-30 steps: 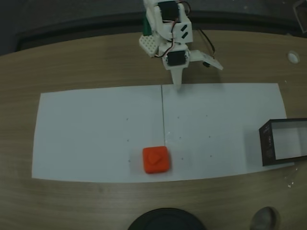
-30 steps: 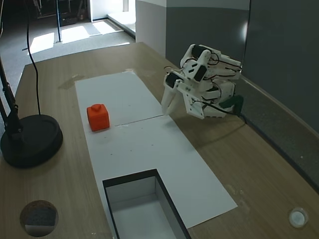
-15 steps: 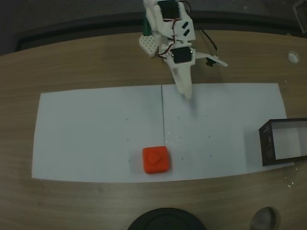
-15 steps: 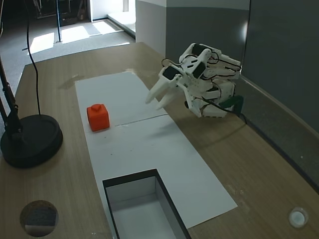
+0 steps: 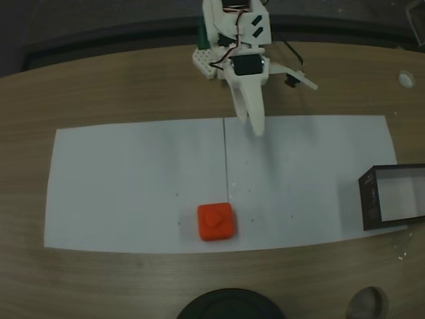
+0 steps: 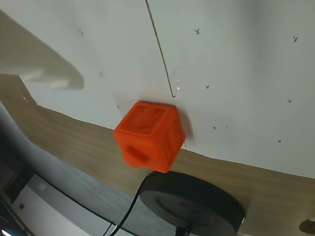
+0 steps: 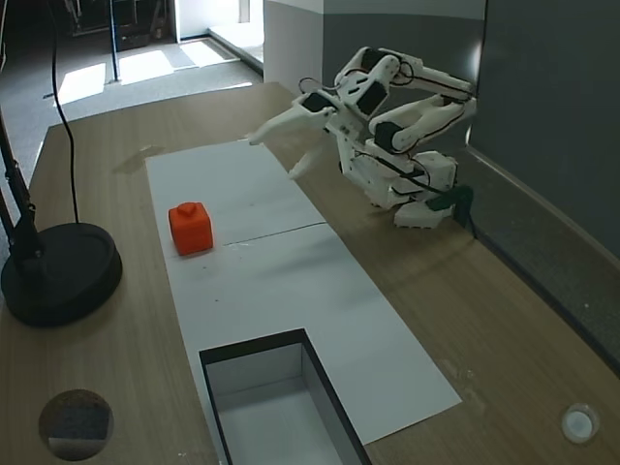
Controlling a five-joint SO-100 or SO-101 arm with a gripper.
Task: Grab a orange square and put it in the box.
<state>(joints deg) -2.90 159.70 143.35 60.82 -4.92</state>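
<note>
The orange square [image 5: 216, 221] lies on the white paper near its front edge in a fixed view, and sits by the paper's left edge [image 7: 191, 228] in the other. In the wrist view the orange square [image 6: 150, 135] is near the middle, tilted by the camera angle. The box [image 5: 392, 196] stands at the paper's right end; its black rim [image 7: 257, 349] shows nearest the camera. My white gripper [image 5: 284, 108] hangs open above the paper's far edge, well short of the square, with nothing in it [image 7: 275, 157]. One white finger [image 6: 39, 64] shows upper left.
A round black stand base [image 7: 58, 271] with a pole sits on the wood table beside the square, also at the bottom edge [image 5: 229, 306] and in the wrist view [image 6: 192, 201]. A small white disc [image 5: 406, 78] lies at the far right.
The arm has lifted over the paper's edge. Square and box have not moved.
</note>
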